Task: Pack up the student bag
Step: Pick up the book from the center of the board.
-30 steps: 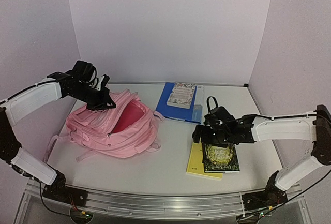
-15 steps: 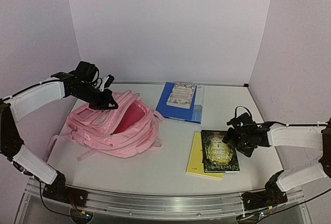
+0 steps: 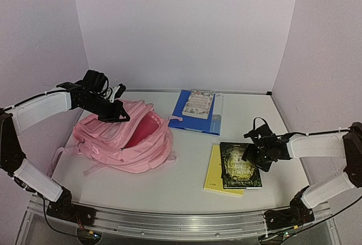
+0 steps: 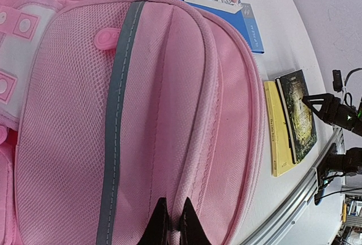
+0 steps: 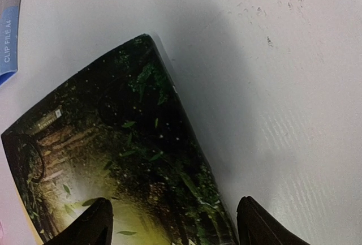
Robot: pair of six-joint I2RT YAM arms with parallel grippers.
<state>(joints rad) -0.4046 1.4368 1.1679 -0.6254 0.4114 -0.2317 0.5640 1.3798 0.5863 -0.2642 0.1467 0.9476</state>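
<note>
The left end effector is seen clenched on the fabric at the upper rim of the student bag, its two dark fingertips pressed together with only a sliver of pink between them in the left wrist view. The bag lies on its side on the left part of the desk, with its main compartment gaping toward the middle; inside, only a darker pink hollow can be made out. The right end effector is held open at the right edge of a dark book. One finger is seen over the cover and the other over the bare desk just beside it. Both fingers are cut off by the lower edge of the right wrist view, and it cannot be told whether they touch the book. Nothing is gripped between them. The dark book rests on a yellow book, of which only a strip is left uncovered. Behind these, a floral book lies on a blue folder, partly covering it
</note>
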